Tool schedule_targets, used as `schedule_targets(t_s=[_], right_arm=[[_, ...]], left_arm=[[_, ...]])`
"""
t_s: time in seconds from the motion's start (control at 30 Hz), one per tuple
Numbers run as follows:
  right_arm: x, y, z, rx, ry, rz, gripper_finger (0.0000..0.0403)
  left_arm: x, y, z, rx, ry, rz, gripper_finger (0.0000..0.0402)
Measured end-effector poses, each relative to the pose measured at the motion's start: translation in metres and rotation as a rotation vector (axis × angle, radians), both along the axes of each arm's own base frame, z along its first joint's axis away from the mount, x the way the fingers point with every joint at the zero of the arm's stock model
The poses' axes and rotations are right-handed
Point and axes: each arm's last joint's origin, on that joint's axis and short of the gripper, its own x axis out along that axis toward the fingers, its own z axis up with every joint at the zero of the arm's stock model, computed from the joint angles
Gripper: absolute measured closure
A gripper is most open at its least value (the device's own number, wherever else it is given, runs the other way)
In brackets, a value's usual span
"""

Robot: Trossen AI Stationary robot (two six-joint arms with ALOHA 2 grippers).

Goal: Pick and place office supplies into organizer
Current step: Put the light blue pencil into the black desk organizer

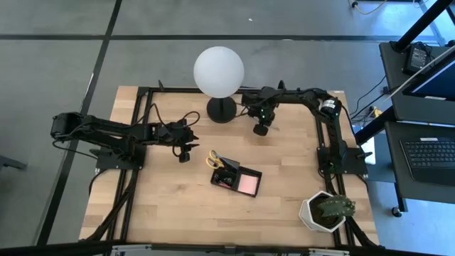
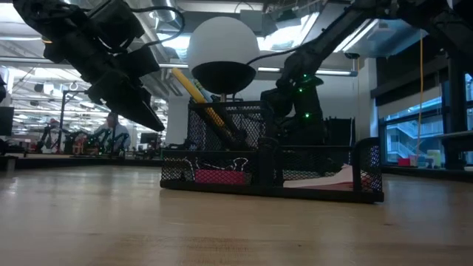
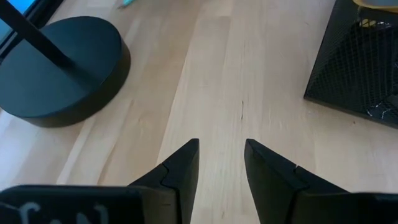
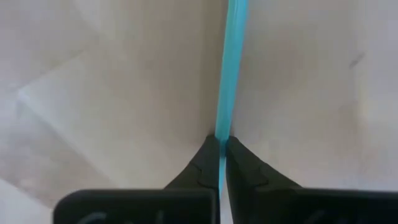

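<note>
Desk (image 1: 170, 199): pale wood planks with a black frame along its edges.

Globe lamp (image 1: 219, 71): white sphere on a round black base, at the far middle of the desk.

Potted plant (image 1: 327, 211): white pot at the near right corner.

Organizer (image 1: 236, 178): black mesh tray at the desk's centre, with a taller cup section on its left end. Yellow-handled scissors (image 1: 214, 158) stand tilted in the cup; a pink sticky-note pad (image 1: 247, 185) lies in the low compartment. From the low view a binder clip (image 2: 238, 164) shows behind the mesh.

Left tool (image 1: 184, 153): above bare wood left of the organizer, fingers (image 3: 184, 169) apart, nothing between them.

Right tool (image 1: 261, 129): low over the desk just right of the lamp base, jaws together on a thin blue-green stick (image 4: 227, 68), which runs straight out ahead of the fingertips over the wood.
</note>
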Motion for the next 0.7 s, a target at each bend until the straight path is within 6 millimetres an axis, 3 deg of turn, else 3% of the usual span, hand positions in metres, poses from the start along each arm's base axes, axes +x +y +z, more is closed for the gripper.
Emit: schedule_targets(t_s=[0.37, 0.7], right_arm=[[0.015, 0.062, -0.012, -0.213, 0.085, 0.061, 0.0395], [0.023, 0.103, -0.012, -0.226, 0.089, 0.133, 0.0395]], left_arm=[[0.0, 0.0, 0.0, -0.018, -0.002, 0.012, 0.0279], [0.0, 0.0, 0.0, -0.024, -0.004, 0.015, 0.0279]])
